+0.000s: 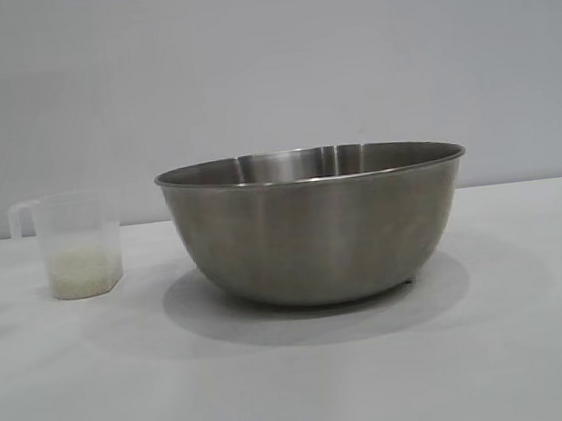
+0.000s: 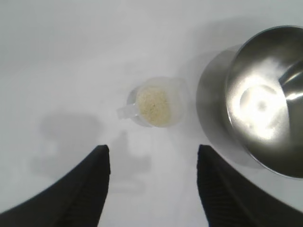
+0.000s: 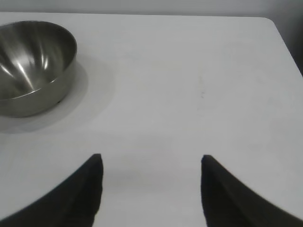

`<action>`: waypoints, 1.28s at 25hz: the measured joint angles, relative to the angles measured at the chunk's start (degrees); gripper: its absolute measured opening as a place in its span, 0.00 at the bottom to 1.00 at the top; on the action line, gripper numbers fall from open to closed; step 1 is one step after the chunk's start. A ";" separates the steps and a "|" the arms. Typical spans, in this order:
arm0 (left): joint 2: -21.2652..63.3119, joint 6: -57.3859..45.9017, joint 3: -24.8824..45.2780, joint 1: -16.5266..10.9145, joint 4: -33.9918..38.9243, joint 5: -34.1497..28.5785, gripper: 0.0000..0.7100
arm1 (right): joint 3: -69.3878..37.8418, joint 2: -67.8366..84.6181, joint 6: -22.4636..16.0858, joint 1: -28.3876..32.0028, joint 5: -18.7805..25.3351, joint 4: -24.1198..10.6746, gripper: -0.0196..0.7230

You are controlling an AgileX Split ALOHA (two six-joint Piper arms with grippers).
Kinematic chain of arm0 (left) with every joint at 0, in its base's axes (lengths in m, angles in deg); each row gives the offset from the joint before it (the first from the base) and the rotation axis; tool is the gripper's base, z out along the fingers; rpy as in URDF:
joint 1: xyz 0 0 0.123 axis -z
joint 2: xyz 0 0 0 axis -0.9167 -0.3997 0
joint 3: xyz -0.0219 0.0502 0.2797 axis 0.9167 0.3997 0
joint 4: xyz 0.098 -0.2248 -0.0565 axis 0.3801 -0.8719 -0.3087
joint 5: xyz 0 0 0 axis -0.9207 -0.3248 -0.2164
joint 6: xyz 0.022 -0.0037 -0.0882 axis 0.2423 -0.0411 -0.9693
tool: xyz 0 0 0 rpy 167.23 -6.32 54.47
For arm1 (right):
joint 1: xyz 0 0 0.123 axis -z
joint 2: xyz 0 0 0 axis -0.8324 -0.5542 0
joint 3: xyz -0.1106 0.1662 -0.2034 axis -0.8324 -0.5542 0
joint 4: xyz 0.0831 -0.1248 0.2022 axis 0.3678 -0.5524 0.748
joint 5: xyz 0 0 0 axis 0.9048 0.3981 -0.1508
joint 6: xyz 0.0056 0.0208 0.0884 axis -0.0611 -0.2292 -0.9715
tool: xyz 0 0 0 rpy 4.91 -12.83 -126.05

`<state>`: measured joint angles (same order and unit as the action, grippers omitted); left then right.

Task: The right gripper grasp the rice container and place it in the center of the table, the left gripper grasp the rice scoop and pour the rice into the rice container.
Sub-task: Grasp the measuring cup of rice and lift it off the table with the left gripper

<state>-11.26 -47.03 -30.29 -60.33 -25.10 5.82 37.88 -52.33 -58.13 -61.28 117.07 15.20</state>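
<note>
Our left pincer (image 2: pixel 154 187) hangs open above the rice scoop (image 2: pixel 154 102), rice container (image 2: pixel 265 99) beside; right pincer (image 3: pixel 150 189) open too.

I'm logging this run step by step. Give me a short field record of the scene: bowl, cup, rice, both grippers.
bowl: steel bowl upright mid-table, inside looks empty
cup: clear plastic cup upright on the table, beside the bowl, apart from it
rice: pale layer of rice in the cup's bottom
left gripper: left gripper open above the cup, holding nothing
right gripper: right gripper open over bare table, holding nothing
</note>
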 joint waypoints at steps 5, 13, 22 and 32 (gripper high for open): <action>3.42 -2.96 0.00 -0.03 2.82 -4.64 0.56 | 0.00 0.00 0.00 0.00 -0.09 0.00 0.54; 8.18 -4.69 0.00 -0.03 4.13 -12.45 0.56 | 0.00 0.00 0.00 0.00 -0.09 0.00 0.54; 19.14 -4.69 16.77 -0.03 3.93 -5.48 0.56 | 0.00 0.00 0.00 0.00 -0.09 0.00 0.54; 34.07 1.77 40.41 -0.03 -6.14 17.00 0.56 | 0.00 0.00 0.00 0.00 -0.09 0.00 0.54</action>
<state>22.81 -45.26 10.12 -60.37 -31.24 22.81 37.88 -52.33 -58.13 -61.28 116.98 15.20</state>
